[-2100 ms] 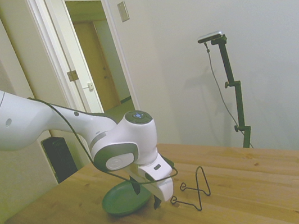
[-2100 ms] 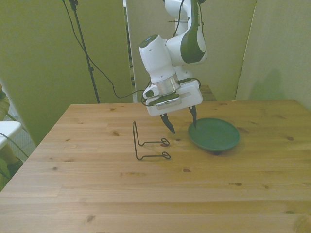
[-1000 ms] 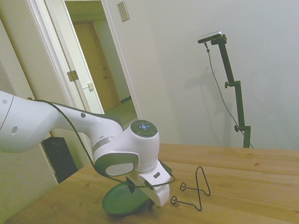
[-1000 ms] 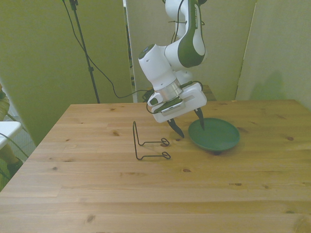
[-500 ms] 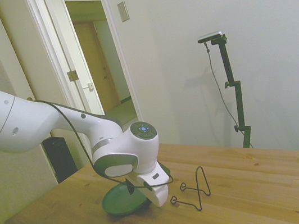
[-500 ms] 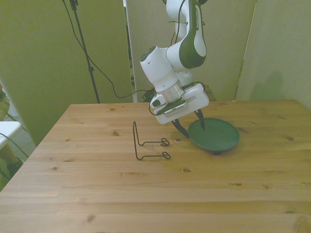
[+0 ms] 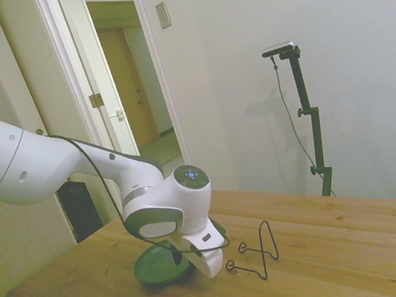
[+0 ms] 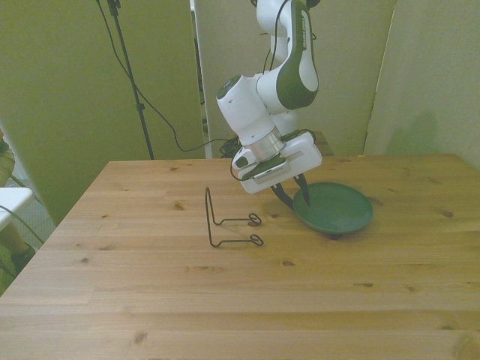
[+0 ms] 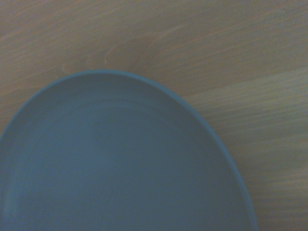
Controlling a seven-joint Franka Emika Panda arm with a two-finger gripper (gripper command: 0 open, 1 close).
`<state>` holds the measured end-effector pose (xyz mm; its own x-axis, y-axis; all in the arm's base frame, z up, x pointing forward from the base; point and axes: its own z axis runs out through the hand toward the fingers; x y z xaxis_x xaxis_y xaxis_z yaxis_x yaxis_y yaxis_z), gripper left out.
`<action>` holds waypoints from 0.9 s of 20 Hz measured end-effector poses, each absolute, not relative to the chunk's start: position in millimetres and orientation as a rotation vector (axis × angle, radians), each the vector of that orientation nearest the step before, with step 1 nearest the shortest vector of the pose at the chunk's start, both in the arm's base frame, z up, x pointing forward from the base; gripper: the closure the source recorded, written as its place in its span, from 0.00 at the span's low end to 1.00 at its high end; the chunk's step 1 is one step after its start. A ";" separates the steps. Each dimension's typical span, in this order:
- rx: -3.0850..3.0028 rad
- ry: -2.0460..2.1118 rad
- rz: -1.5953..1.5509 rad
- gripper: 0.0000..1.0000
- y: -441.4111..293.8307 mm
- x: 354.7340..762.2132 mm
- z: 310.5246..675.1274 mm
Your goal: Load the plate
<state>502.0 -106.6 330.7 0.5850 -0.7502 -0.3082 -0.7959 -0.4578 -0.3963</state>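
Plate (image 8: 337,210) near rim hidden by arm in side view, tool (image 8: 294,197) closing on its rim

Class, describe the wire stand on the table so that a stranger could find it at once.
Start at the wooden table. Near its middle, toward the front view's left of the dark green plate and the gripper, is the wire stand. It alone is thin black bent wire, with an upright loop.
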 end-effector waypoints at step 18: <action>-2.398 1.172 0.055 1.00 -105.2 506.9 351.9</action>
<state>506.9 -105.2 351.9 0.6346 -0.7364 -0.2347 -0.7552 -0.5262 -0.3908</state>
